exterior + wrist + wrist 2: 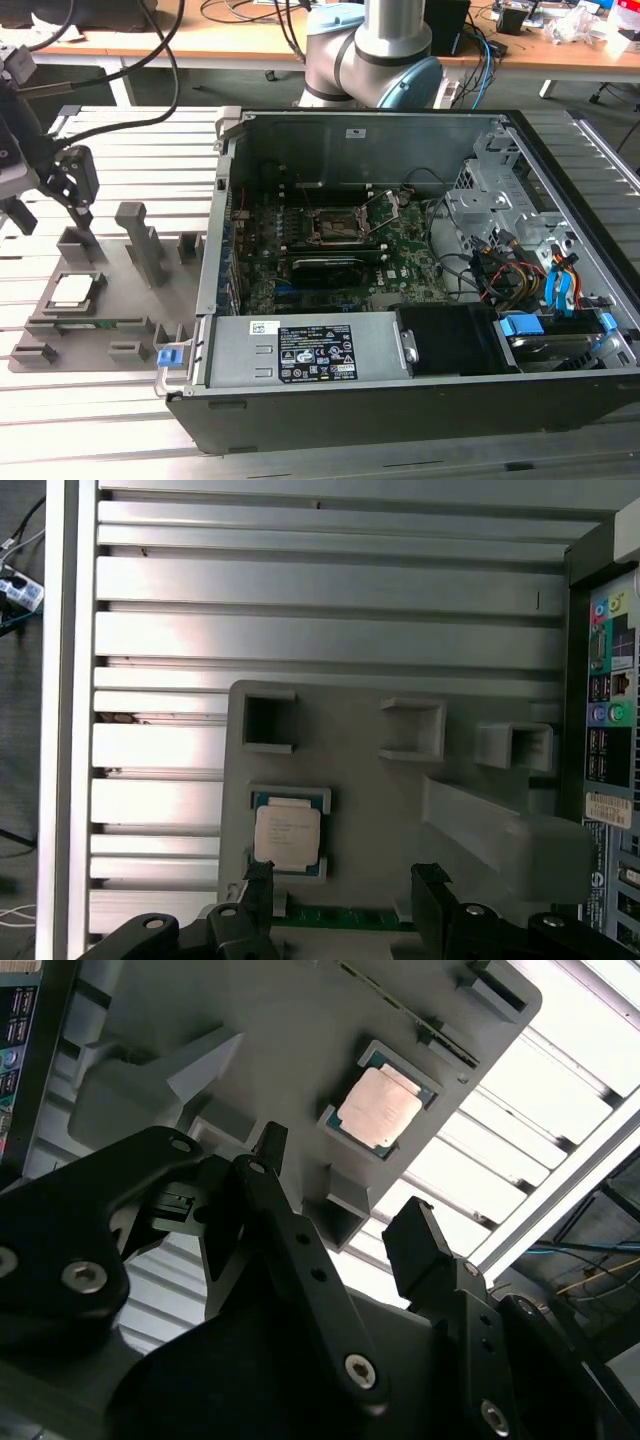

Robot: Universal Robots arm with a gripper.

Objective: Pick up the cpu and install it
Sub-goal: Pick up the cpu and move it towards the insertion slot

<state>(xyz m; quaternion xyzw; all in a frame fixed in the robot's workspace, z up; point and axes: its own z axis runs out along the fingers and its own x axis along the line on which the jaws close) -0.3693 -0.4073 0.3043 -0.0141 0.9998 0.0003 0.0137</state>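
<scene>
The jaws are open, gripping nothing, above the grey holder tray (120,305). The cpu (287,835) lies seated in a tray recess, just beside one jaw.

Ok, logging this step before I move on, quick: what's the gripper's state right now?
Gripper: open, holding nothing; the cpu lies in the grey holder tray, apart from the fingers.

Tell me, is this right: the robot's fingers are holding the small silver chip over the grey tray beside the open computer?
Not held. The first wrist view shows the cpu lying in its recess in the grey tray, with the open fingers over the tray, empty, beside the open computer.
</scene>
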